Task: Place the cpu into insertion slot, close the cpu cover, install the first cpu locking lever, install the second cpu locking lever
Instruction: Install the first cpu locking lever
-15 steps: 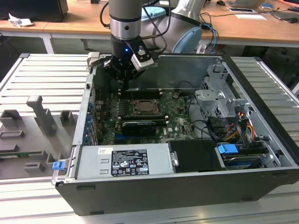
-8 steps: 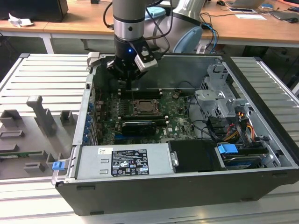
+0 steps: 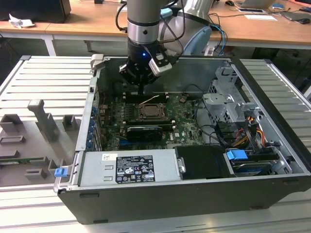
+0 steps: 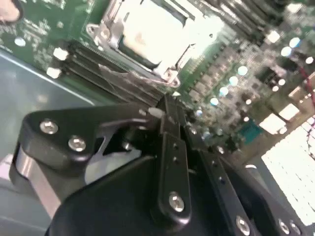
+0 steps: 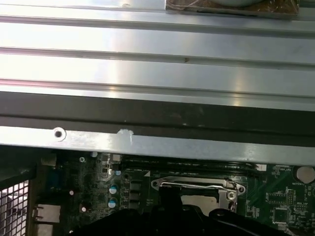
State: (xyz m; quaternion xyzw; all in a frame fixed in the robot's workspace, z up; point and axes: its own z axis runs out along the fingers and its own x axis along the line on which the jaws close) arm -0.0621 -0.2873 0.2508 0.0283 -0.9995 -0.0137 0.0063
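We see an open computer case (image 3: 272, 145) lying on its side on a ribbed metal counter (image 3: 43, 82), with the arm reaching down into it from above. The tool (image 3: 141, 83) hangs just above the green motherboard (image 3: 184, 121), at the far edge of the cpu socket as the exterior view shows it. In the second wrist view the tool's (image 4: 170, 110) black fingers (image 4: 172, 147) lie pressed together with no gap between them and nothing held, so we read the tool as closed and empty.

The cpu (image 4: 152, 34) sits in the socket, its pale metal top bright under the light in the second wrist view. The cpu cover (image 4: 110, 29) lies flat around it, framing the chip through its central window. In the first wrist view we see the cpu cover (image 5: 197, 185) as a silver frame with the cpu (image 5: 199, 200) showing below its edge, partly hidden by the tool's dark body. A thin wire locking lever (image 3: 150, 100) stands up from the far side of the socket in the exterior view, raised and close to the fingertips; we cannot tell whether they touch it.

A long black card (image 3: 144, 132) lies just in front of the socket. A power supply (image 3: 131, 167) with a white label fills the near side of the case.
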